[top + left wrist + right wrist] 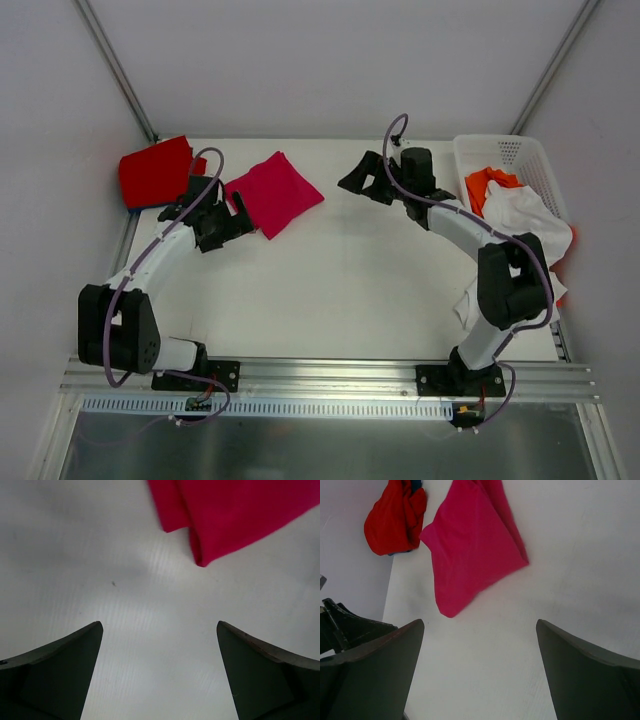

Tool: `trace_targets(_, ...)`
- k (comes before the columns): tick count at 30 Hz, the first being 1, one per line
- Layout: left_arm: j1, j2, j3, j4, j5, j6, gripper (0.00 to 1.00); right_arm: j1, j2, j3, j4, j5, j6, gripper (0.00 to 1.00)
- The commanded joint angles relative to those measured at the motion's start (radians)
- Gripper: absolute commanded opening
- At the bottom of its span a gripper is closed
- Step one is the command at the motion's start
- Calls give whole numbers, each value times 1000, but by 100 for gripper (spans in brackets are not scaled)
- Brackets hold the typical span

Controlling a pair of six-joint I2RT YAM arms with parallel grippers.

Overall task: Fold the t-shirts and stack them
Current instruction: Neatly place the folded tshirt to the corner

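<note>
**Both grippers wide and empty, the left one nearer the folded pink shirt**

Our left gripper (228,222) hangs with its jaws spread wide, holding nothing. The folded crimson-pink t-shirt (272,192) lies on the table just beside it, at its 1 o'clock. The shirt is a near-square set cornerwise, one corner towards us. Our right gripper (358,178), equally wide and empty, sits apart at the shirt's 3 o'clock, so we judge the left better placed. Farther off, at the shirt's 9 o'clock, the red t-shirt (155,170) lies in the far-left corner.

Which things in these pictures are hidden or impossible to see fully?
Top view: basket contents under the white shirt and orange shirt, covered by cloth.
Left wrist view: most of the crimson-pink shirt, cut by the edge.
Right wrist view: top of the red shirt, cut off.
</note>
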Motion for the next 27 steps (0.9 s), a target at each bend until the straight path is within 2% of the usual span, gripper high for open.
trace_targets(1, 40, 30, -57, 82, -207, -139, 99, -60, 49, 16, 119, -189, 146, 99)
trace_targets(10, 173, 265, -60, 293, -103, -173, 99, -77, -99, -199, 156, -152, 96, 99)
trace_targets(16, 227, 404, -60, 445, 81, -240, 99, -81, -214, -325, 155, -134, 65, 99)
trace_targets(20, 230, 448, -120, 663, 184, -352, 99, -81, -257, -377, 153, -124, 54, 99)
trace_targets(23, 229, 467, -139, 708, 187, -394, 99, -87, -277, -406, 155, -120, 51, 99)
trace_targets(27, 229, 483, -122, 676, 177, -380, 99, -109, -303, -431, 153, -120, 59, 99)
